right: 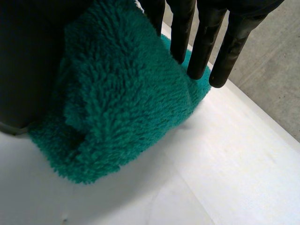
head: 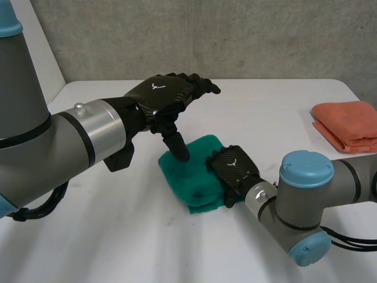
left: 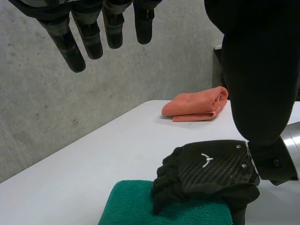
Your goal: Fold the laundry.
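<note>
Fingers of right hand [head: 234, 168] straight atop green towel [head: 187, 184], left hand [head: 160, 97] fingers spread above, thumb hovering above it

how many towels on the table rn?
2. Green towel centred under left hand and right hand; orange towel folded at the table's right edge. More could be hidden.
</note>
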Robot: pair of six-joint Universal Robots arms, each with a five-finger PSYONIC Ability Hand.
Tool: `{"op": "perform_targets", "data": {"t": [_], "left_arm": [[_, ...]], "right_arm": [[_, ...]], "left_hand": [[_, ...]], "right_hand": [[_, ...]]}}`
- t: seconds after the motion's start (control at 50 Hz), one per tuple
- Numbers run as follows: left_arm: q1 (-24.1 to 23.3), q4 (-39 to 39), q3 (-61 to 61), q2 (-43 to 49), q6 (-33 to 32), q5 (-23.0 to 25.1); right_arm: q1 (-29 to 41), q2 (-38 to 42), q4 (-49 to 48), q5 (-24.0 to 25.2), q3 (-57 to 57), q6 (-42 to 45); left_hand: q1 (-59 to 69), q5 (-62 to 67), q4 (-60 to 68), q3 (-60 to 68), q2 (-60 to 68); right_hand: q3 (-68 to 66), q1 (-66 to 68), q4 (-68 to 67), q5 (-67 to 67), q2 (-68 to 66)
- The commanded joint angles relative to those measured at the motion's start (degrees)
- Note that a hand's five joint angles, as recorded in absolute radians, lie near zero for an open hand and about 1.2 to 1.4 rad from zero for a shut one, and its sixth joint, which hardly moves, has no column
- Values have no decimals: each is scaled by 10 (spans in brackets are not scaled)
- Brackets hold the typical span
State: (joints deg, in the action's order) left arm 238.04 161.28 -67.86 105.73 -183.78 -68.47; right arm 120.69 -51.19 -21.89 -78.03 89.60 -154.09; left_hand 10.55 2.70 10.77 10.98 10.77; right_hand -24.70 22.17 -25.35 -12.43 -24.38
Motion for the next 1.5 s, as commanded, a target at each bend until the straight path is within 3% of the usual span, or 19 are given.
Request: {"op": "perform_targets", "data": {"t": [0.02,0.3,0.44,0.64,0.82,0.98,1.08,1.16,1.38,1.5], "left_arm": [[1,0,0,0,0,-1],[1,0,0,0,0,-1],[1,1,0,0,14,1],[4,4,0,0,21,1],[5,4,0,0,21,1],[5,4,0,0,21,0],[5,4,0,0,21,0],[6,4,-1,1,21,0],[8,4,0,2,21,0],[9,5,-1,3,22,0]], "right_arm": [[8,4,-2,0,-23,-2],[17,32,2,-4,-62,-1],[21,44,3,-5,-76,-2],[5,14,16,-4,-88,-1],[-158,2,72,23,-105,68],[-275,17,90,119,-135,179],[-304,27,127,183,-198,182],[-314,41,142,199,-265,167],[-328,141,95,171,-577,-48],[-353,201,90,173,-692,-74]], "left_hand": [[24,2,21,19,21],[24,2,21,19,21],[24,2,21,19,21],[24,2,21,19,21],[24,2,21,19,21],[24,2,21,19,21],[24,2,21,19,21],[24,2,21,19,21],[24,2,21,19,21],[24,2,21,19,21]], "right_hand": [[-66,91,-59,-88,-69],[-114,140,-108,-137,-118],[-543,568,-537,-566,-546],[-553,578,-547,-576,-556],[-553,578,-547,-576,-556],[-553,578,-547,-576,-556],[-553,578,-547,-576,-556],[-553,578,-547,-576,-556],[-553,578,-547,-576,-556],[-553,578,-547,-576,-556]]}}
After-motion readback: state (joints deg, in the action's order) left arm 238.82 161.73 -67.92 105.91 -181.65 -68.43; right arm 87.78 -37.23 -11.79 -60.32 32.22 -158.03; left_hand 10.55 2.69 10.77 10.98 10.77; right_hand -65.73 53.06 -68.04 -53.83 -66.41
